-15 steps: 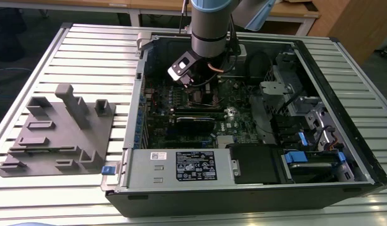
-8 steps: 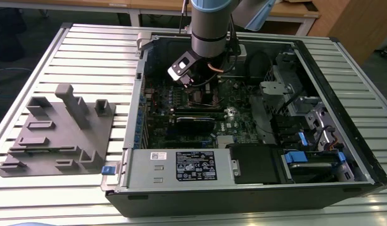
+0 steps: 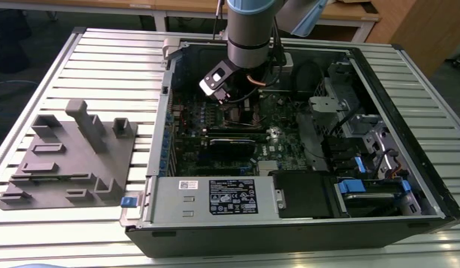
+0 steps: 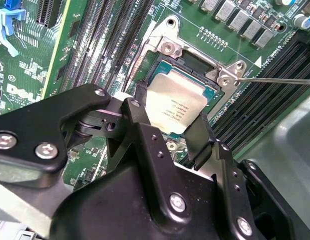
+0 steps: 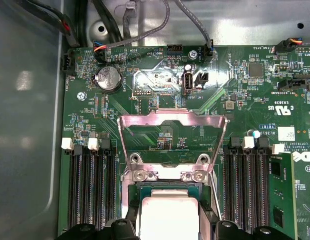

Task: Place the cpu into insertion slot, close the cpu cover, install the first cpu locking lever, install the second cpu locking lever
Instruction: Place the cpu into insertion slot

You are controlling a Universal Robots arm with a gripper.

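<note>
Cpu (image 4: 175,100) — pale silver square — gripped by end effector (image 4: 171,112) over insertion slot (image 4: 195,60); cpu cover (image 5: 172,119) raised.

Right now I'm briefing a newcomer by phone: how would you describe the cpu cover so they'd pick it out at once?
Inside the open computer case, find the green motherboard and its two banks of long black memory slots. Between them, beside the cpu gripped by the end effector, the cpu cover stands swung open. It alone is a thin silvery frame with a window cut-out.
</note>
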